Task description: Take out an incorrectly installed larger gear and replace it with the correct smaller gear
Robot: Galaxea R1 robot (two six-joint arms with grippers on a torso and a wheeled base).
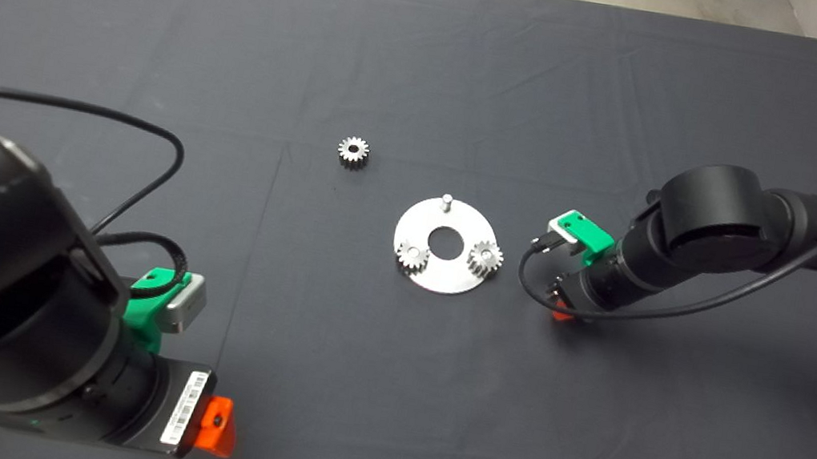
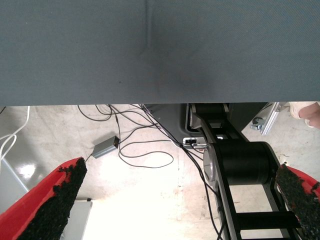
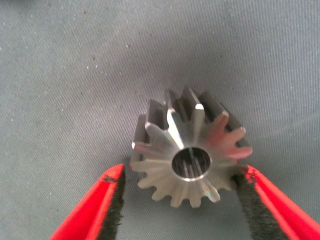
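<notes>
Right claw (image 3: 184, 171) down low over the mat (image 1: 164, 23), just right of the disc (image 1: 441, 279). Open, red fingers (image 3: 95, 205) set either side of the larger gear (image 3: 192, 150). Sliver of mat visible between one pad and the teeth; other pad at or against the teeth, cannot tell which. Larger gear tilted, shiny end face and dark bore turned toward the wrist camera, dark mat behind it; hidden under the claw in the head view.

On the desk, near the mat's middle: flat silver disc with a round centre hole. On its far edge, one bare pin (image 1: 446, 201) standing upright. On its near half, two small gears (image 1: 413, 254) (image 1: 485, 257), one left of the hole and one right.

Smaller gear (image 1: 353, 151) loose on the mat, up and left of the disc, well apart from both claws.

Left claw (image 2: 181, 167) parked at the lower left, fingers spread wide, holding nothing. Beyond it, mat edge, floor and cables (image 2: 145, 150).
</notes>
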